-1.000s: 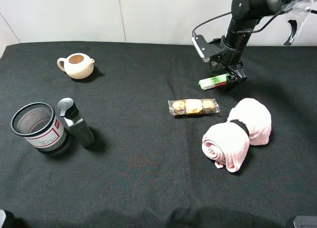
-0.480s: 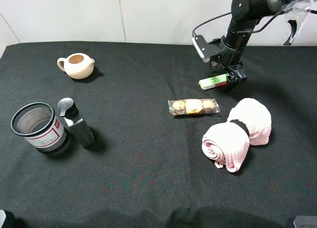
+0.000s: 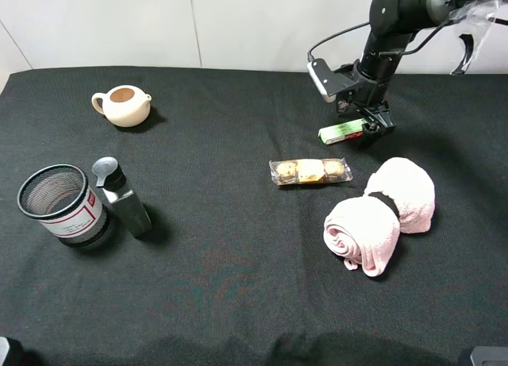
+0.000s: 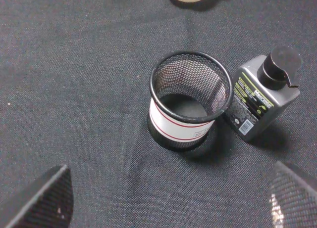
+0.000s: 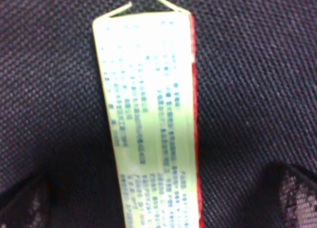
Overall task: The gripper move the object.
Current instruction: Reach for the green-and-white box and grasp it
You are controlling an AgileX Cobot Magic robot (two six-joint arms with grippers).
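Note:
The object [image 3: 342, 131], a slim white box with a green end and a red edge, lies flat on the black cloth at the back right. My right gripper [image 3: 368, 125] is down over its right end. In the right wrist view the object [image 5: 148, 114] fills the middle, with printed text on its pale face. The two dark fingers [image 5: 297, 196] stand wide on either side of it, with cloth showing in both gaps. My left gripper [image 4: 168, 203] hangs open in front of the mesh cup [image 4: 190, 102], holding nothing.
A clear packet of cookies [image 3: 310, 171] lies just in front of the box, and a rolled pink towel [image 3: 381, 215] sits at front right. On the left are a cream teapot [image 3: 123, 104], the mesh cup [image 3: 59, 203] and a grey bottle [image 3: 123, 195].

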